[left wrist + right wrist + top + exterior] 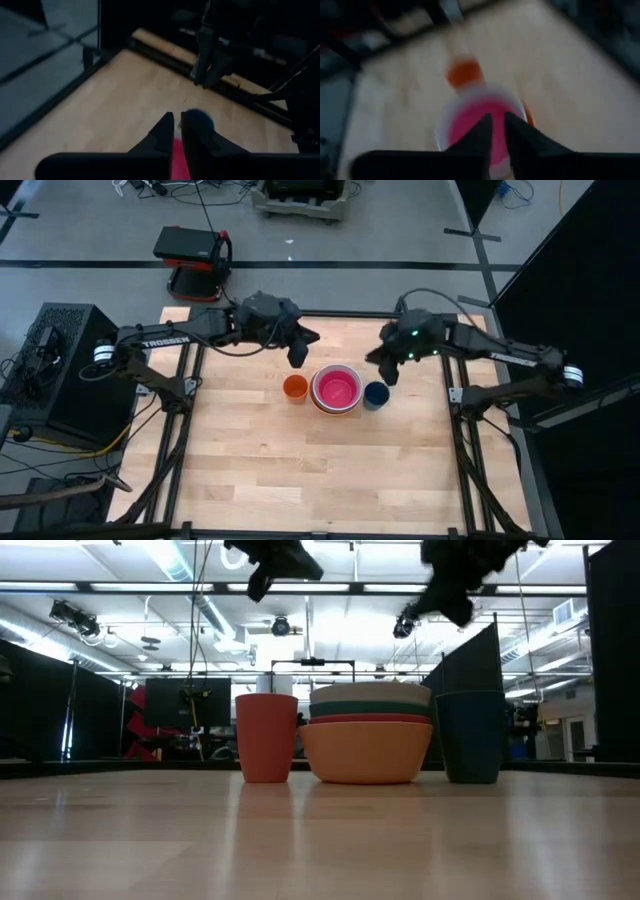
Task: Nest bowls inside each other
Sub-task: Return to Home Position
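Bowls sit nested in one stack just above the middle of the table in your high view, with the pink bowl innermost and a white rim around it. From the low view you see the stack side-on at frame centre: yellow-orange at the bottom, then a red-orange band, a teal band, and a pale rim on top.

The orange cup stands upright just left of the stack, and the dark blue cup stands upright just right of it. In the low view each cup looks very near the stack's wall; you cannot tell whether they touch.

Your left gripper hangs above the table, up and to the left of the stack, over no object. Its wrist view shows the fingers drawn close, with only a thin slit between them and nothing held.

Your right gripper hangs up and to the right of the blue cup, clear of it. Its fingers are likewise nearly together and empty, with the pink bowl and the orange cup beyond them.

In the low view both grippers are high at the top of the frame, well above the cups.
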Robot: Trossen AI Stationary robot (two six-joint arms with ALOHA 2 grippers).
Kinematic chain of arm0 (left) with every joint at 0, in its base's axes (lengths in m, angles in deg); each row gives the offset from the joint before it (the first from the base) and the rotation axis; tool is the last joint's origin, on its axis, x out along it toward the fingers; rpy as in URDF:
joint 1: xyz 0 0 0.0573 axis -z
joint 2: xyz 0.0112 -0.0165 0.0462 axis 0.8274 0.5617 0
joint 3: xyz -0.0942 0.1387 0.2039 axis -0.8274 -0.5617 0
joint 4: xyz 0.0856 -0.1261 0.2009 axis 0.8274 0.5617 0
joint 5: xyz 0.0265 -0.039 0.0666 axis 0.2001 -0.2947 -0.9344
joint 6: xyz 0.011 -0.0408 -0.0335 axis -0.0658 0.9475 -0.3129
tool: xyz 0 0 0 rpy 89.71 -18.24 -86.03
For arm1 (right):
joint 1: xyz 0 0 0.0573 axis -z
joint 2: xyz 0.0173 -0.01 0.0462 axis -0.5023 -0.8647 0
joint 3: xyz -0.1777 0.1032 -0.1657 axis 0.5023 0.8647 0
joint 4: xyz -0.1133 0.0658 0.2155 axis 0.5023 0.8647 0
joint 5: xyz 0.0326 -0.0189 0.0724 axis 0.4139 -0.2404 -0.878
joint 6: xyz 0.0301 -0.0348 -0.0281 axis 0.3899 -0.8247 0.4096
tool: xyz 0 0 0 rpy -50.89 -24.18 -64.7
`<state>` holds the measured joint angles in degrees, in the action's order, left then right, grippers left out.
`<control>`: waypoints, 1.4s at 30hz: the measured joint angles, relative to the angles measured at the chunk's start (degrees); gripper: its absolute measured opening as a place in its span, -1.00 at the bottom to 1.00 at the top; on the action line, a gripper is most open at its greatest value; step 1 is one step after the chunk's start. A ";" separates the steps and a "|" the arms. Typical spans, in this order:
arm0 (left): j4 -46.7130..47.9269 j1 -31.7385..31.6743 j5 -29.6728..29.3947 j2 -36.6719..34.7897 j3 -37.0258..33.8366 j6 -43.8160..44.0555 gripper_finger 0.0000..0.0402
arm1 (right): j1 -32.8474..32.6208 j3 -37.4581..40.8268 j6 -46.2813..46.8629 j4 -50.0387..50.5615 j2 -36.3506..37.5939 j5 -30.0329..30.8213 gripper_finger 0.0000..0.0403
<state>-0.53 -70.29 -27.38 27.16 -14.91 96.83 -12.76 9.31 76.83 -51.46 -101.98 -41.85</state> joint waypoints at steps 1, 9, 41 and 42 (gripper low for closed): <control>-0.47 0.01 0.43 -0.32 0.01 -1.17 -0.97 | 0.30 0.00 -1.01 -3.46 0.97 -1.58 -0.94; 3.63 0.01 1.56 -3.99 0.00 -5.22 -0.99 | 1.87 0.33 -0.16 -10.43 4.36 -6.05 -0.97; -1.22 -0.05 -0.85 -45.39 -27.61 -2.42 -1.00 | 0.55 22.90 15.40 -54.19 14.58 -1.69 -1.00; -0.94 -0.04 -0.87 -46.35 -28.02 -2.58 -1.00 | 0.22 24.21 15.95 -56.14 14.49 -1.41 -1.00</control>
<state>-1.47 -70.34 -28.25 -19.20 -42.93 94.25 -12.55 33.52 92.79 -107.60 -87.49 -43.26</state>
